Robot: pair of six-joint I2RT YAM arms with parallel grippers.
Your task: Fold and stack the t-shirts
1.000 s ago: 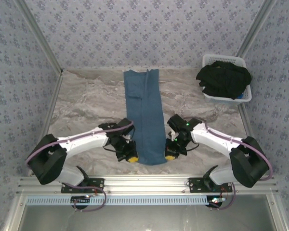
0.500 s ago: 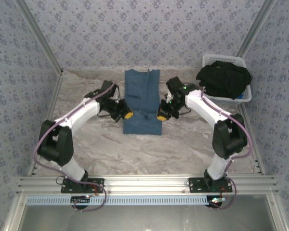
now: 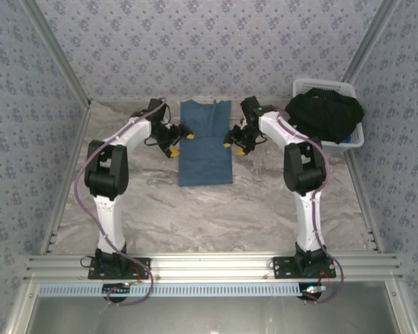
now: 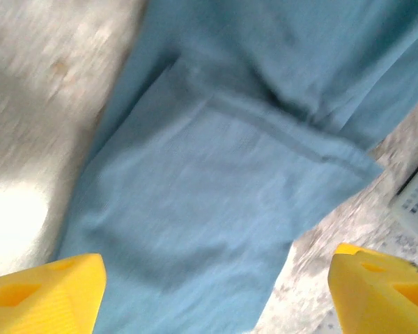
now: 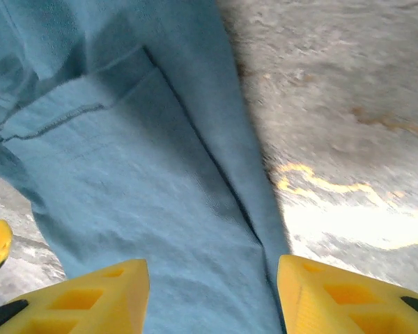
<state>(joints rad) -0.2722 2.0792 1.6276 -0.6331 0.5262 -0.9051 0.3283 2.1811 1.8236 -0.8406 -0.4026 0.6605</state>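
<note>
The teal-blue t-shirt [image 3: 205, 156] lies folded into a narrow rectangle at the back middle of the table, its near third doubled over the middle. My left gripper [image 3: 180, 142] is at the shirt's left edge and stands open. My right gripper [image 3: 233, 139] is at the right edge, also open. In the left wrist view the yellow fingers [image 4: 45, 292] stand wide apart over the teal cloth [image 4: 216, 174] without pinching it. The right wrist view shows the same: spread fingers [image 5: 90, 299] above the folded cloth [image 5: 139, 181]. The black t-shirts [image 3: 325, 115] are heaped in the basket.
The white slatted basket [image 3: 352, 142] sits at the back right corner, close to the right arm. Patterned walls enclose the marble table [image 3: 195, 216] on three sides. Bare tabletop stretches from the shirt's near edge to the arm bases.
Both grippers carried the shirt's near end away from the bases toward the back, shortening it by about a third. They now stand open at its far sides with the cloth lying flat.
</note>
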